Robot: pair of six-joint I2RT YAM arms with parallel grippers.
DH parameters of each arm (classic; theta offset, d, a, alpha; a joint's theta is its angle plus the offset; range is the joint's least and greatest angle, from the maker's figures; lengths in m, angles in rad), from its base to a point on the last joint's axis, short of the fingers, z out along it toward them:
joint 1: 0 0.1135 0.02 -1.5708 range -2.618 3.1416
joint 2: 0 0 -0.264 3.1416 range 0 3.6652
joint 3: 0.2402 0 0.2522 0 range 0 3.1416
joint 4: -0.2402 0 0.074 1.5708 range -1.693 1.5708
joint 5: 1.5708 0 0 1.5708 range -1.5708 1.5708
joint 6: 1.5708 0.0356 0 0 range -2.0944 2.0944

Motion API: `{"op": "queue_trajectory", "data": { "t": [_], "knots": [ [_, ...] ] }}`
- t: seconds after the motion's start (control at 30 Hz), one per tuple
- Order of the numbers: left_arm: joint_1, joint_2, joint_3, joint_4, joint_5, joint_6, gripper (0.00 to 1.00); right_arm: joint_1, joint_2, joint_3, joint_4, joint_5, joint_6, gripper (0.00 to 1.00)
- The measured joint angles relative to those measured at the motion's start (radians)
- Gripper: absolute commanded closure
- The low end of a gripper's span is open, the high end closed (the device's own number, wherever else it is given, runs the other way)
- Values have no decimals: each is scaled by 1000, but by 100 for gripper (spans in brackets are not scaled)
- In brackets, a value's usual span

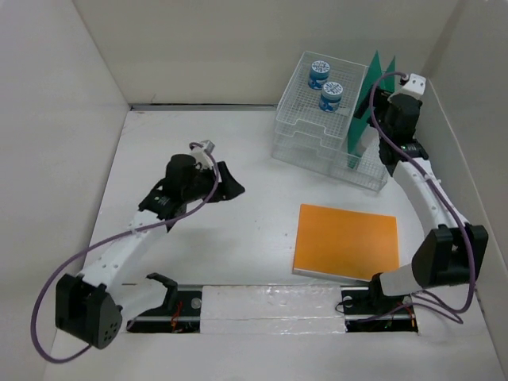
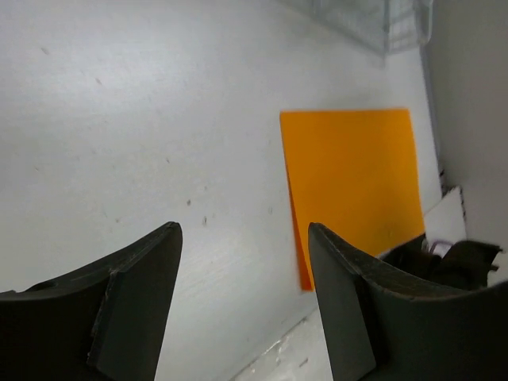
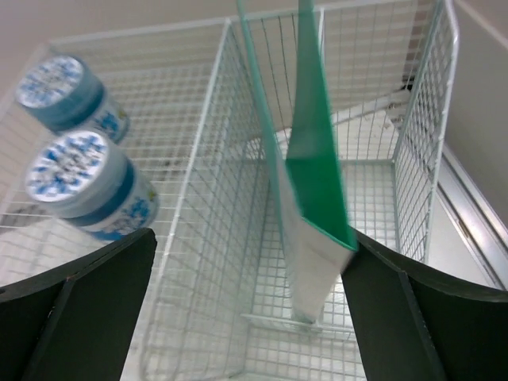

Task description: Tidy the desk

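Desk point(image 1: 262, 214) is seen whole only in the top view: a white top, with the rack point(image 1: 316, 147) set at its far right. Only the orange pad is placed off the rack.

Top view:
- Two blue-lidded tubs point(image 1: 319, 74) are seen on the rack's top tray.
- A green folder point(image 1: 359, 127) is stood upright in the rack's right-hand slot.
- An orange pad point(image 1: 347, 240) is laid flat on the desk in front of the rack, apart from it.
- The left arm is held well to the rack's left, over bare desk. The right arm is reached up to the rack's right end, and its fingers can't be made out from here.

Left wrist view: the left gripper point(image 2: 244, 228) is shown released, jaws parted, nothing between them. Bare desk is seen beneath, the pad beyond, and a rack corner at the top edge.

Right wrist view: the right gripper point(image 3: 250, 238) is shown released, fingers spread wide at the rack's right slot. The folder stands between them, unclamped. Its lower corner is seen just beside the right finger; contact can't be told. White pages under the green cover are visible here too.
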Motion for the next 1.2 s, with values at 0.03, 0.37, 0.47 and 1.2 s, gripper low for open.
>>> {"op": "queue_trajectory", "data": {
  "t": [0.03, 0.37, 0.47, 1.2],
  "knots": [
    [-32, 38, 1, -21, -17, 4, 40, -1, -29, 5, -17, -6, 4, 0],
    [-536, 294, 33, -18, -82, -42, 41, -10, -332, -94, -55, -96, 81, 0],
    [-639, 394, 34, 27, -85, -74, 45, 0, -380, -160, -52, -121, 98, 0],
    [-645, 665, 18, 335, -26, -194, 60, 62, -475, -312, -58, -158, 115, 0]
  ]
}}
